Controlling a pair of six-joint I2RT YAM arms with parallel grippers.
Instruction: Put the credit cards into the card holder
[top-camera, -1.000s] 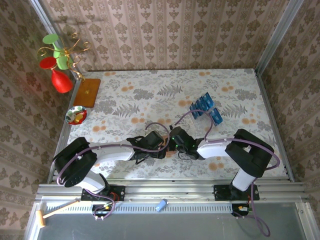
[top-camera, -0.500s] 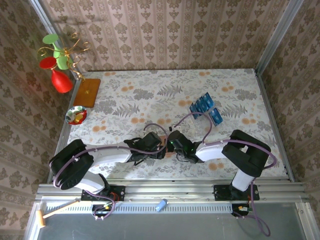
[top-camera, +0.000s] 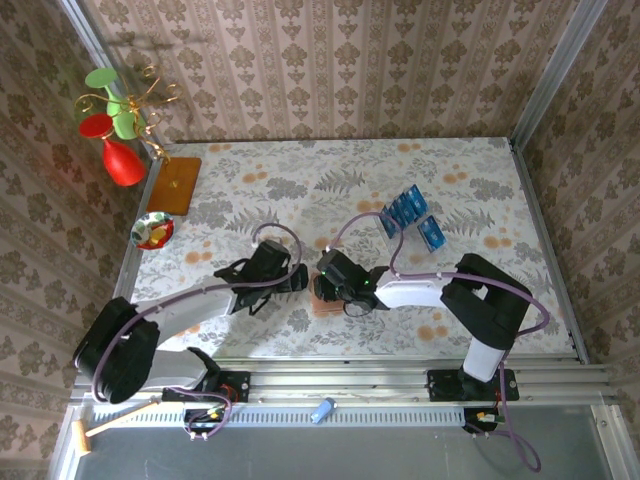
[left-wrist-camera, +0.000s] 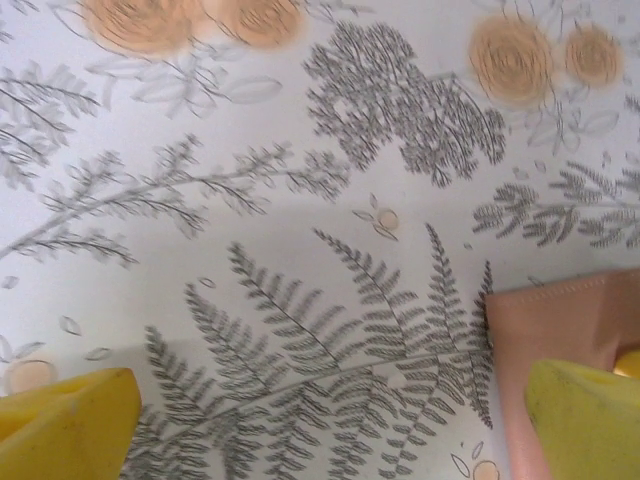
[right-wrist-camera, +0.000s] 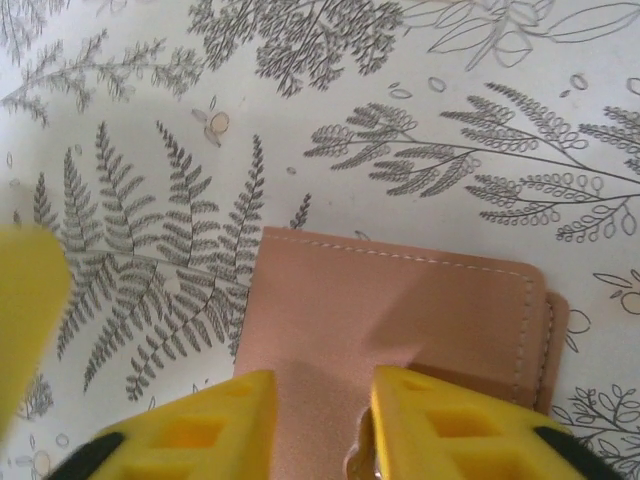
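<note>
**Both end effectors at the closed card holder, credit cards lying apart**

The card holder (right-wrist-camera: 400, 320), a pinkish-brown leather-like wallet with a stitched border, lies folded shut and flat on the floral-printed surface (top-camera: 250, 190), directly under the right end effector (right-wrist-camera: 320, 420). The two yellow fingers of this end effector stand a little apart above the card holder. Bare leather shows in the narrow gap between them, and nothing is clamped.

The left end effector (left-wrist-camera: 330, 400) sits just to the left of the card holder, low over the surface, with its yellow fingers spread wide. One fingertip overlaps the card holder's corner in the left wrist view; whether it touches cannot be judged.

The credit cards (top-camera: 403, 210), blue with pale markings, lie in a loose fan beyond and to the right of the card holder, well apart from it. A few of them rest slightly off to the right of the fan. None is seen in or on the card holder.

A wooden board (top-camera: 177, 185) lies far to the left of and beyond the card holder. A small dish (top-camera: 153, 230) with coloured contents lies far to the card holder's left. An ornament stand (top-camera: 115, 120) with red and green pieces rises still farther beyond and left of the card holder.
</note>
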